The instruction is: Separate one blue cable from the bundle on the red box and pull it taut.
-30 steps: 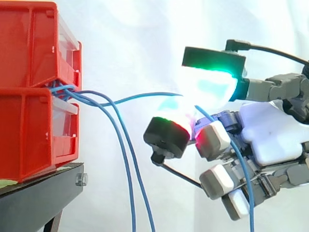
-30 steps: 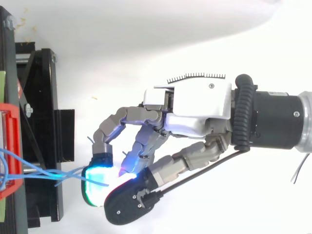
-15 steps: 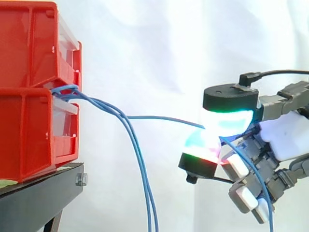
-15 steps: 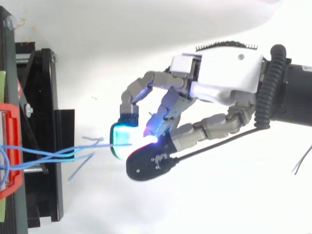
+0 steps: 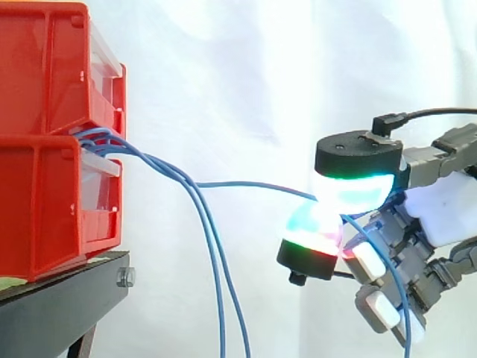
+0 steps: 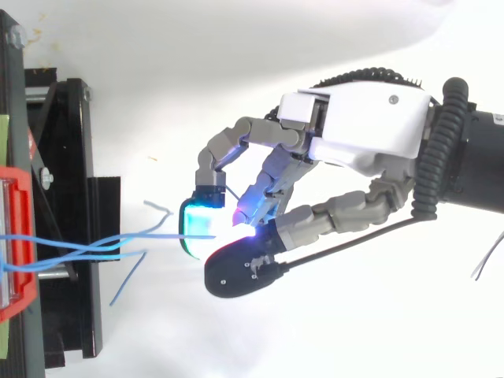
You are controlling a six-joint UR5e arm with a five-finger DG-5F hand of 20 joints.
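Several thin blue cables [image 5: 112,143] come out between the two stacked red boxes [image 5: 45,134] at the left of the side view. One blue cable [image 5: 246,185] runs nearly level and straight from the bundle to my hand [image 5: 432,216]. Glowing fingertips [image 5: 350,190] pinch it from above and below, well to the right of the boxes. Its loose end trails down past the palm [image 5: 387,261]. The other cables [image 5: 220,298] hang down loose beside the boxes. From above, the pinched cable [image 6: 150,235] leads from the boxes to my hand [image 6: 362,138].
The red boxes stand on a black stand [image 5: 52,306], whose frame [image 6: 67,213] lies along the left edge in the top view. A white curtain backs the scene. Loose cable ends [image 6: 126,276] spread between stand and hand.
My hand drew away from the boxes to the right and a little lower, still pinching the one cable. That cable went from a sagging curve to a nearly straight line.
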